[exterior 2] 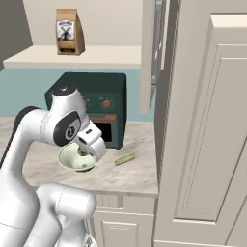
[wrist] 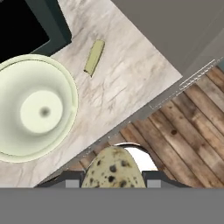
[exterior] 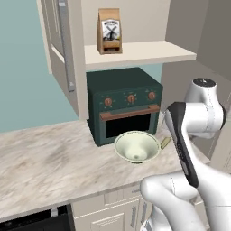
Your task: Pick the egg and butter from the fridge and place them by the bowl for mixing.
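Between the two dark fingertips at six o'clock in the hand view, a speckled egg [wrist: 113,169] is sitting clamped, so the gripper [wrist: 113,177] is standing nearly closed around it, with wooden floorboards [wrist: 188,131] showing beneath and toward four o'clock. At nine o'clock in that same view the bowl [wrist: 35,107] is lying wide and shallow, pale cream with a green tint, resting on the marbled counter [wrist: 118,83]. Toward twelve o'clock from the egg, a thin yellowish stick of butter [wrist: 94,57] is lying flat on the counter, just beside the bowl's rim but apart from it.

From the left base view, the bowl [exterior: 137,146] is sitting directly in front of the dark green toaster oven [exterior: 124,103], and the butter [exterior: 165,143] is lying at the bowl's three o'clock, just left of the white arm [exterior: 189,135]. A brown paper bag with a windmill label [exterior: 109,30] is standing upright on the shelf [exterior: 144,53] at twelve o'clock above the oven.

From the right base view, the arm's wrist is hanging over the bowl [exterior 2: 72,159], while the butter [exterior 2: 124,159] is lying at the bowl's three o'clock, near the cream panelled cupboard [exterior 2: 207,135].
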